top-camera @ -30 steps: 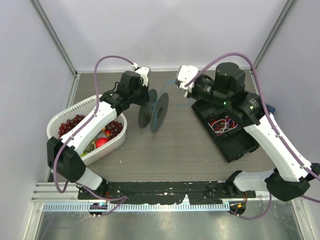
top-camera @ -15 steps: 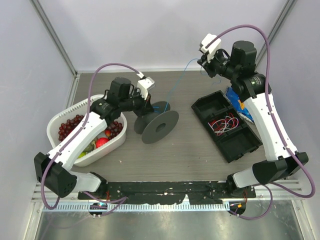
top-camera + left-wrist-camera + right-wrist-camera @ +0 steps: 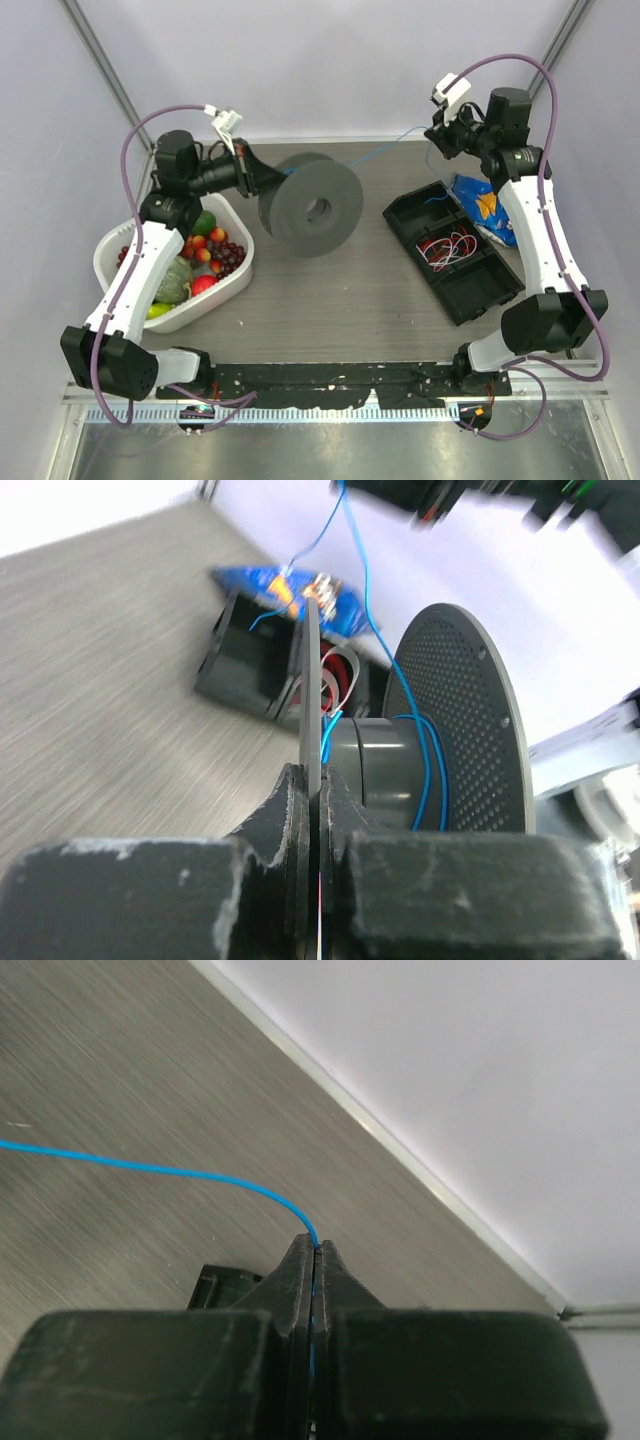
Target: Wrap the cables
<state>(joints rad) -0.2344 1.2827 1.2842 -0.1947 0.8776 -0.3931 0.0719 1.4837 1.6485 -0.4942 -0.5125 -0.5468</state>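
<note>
My left gripper (image 3: 262, 180) is shut on the thin flange of a grey spool (image 3: 315, 205) and holds it above the table, turned on its side. In the left wrist view the fingertips (image 3: 340, 798) pinch that flange edge; blue cable (image 3: 430, 770) is wound round the hub (image 3: 375, 770), with a perforated flange (image 3: 465, 700) behind. The blue cable (image 3: 380, 152) runs from the spool to my right gripper (image 3: 436, 132), raised at the back right. In the right wrist view that gripper (image 3: 314, 1252) is shut on the cable (image 3: 150, 1168).
A white basket (image 3: 102, 255) of fruit stands at the left under the left arm. A black tray (image 3: 480, 290) with red and white wires lies at the right, a blue snack bag (image 3: 480, 205) beside it. Enclosure walls stand close behind.
The left arm has raised the spool, turning it so a flange faces the camera. The right gripper has moved right and back, drawing the cable out longer.
</note>
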